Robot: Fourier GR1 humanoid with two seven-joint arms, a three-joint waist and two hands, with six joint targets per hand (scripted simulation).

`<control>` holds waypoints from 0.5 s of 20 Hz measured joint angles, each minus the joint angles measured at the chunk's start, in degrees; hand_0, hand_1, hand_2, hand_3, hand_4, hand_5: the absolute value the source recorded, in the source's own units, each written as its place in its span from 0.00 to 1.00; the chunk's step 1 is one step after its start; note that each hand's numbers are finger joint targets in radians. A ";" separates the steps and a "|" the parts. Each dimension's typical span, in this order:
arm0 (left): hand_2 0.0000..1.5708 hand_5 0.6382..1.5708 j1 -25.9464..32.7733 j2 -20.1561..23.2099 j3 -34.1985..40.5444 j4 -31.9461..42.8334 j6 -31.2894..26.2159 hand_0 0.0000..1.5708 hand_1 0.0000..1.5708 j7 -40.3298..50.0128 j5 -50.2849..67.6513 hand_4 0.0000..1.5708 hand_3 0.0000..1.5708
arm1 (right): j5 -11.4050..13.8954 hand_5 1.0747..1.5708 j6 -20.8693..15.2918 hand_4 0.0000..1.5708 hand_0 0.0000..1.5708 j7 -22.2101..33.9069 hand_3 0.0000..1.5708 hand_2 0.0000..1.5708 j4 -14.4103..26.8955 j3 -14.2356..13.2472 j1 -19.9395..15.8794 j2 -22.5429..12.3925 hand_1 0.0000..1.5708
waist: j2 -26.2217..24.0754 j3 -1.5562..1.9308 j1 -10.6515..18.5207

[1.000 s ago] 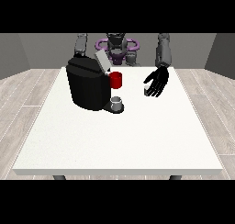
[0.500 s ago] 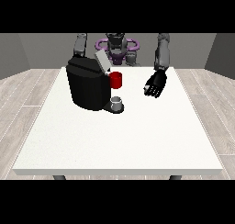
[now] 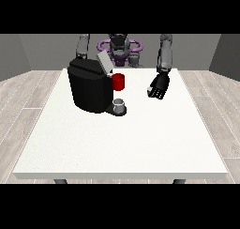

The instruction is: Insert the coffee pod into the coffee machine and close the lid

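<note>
- Although the lid of the coffee machine is seen raised and tilted at the top of the black body, no coffee pod can plainly be made out anywhere in the front view, so its place cannot be told for certain.
- A small grey thing is seen on the machine's base, just in front of the body and below the red thing at the machine; whether it is a cup, a part of the machine or something else cannot be told.
- The hand at the view's right is held above the table, apart from the machine and to the side of it; its fingers appear curled downward, and a small light thing, likely the coffee pod, is seen at their tips.
- The hand at the view's left is hidden behind the machine: only its arm is seen going down behind the black body, so its state cannot be told.
- A risk is judged in the closing step: if the lid were pressed down before a pod sits in the opening, the task would be left undone, since what lies in the opening under the lid is not shown from this side.
- A second risk is judged in the reach: the red thing at the machine and the grey thing lie between the visible hand and the machine's body, so either could be struck by a sideways approach.
- Pushing on the raised lid from the side, it is judged, could shift the whole machine across the table rather than shut it.
</note>
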 measured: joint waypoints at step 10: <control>0.90 1.00 -3.39 -3.68 3.10 -0.03 -3.54 0.90 0.90 -3.63 2.92 0.33 0.85 | 0.48 1.00 -0.66 0.00 0.00 0.75 0.00 0.00 4.25 -2.31 -0.41 -1.80 0.00 | -3.73 -0.08 2.12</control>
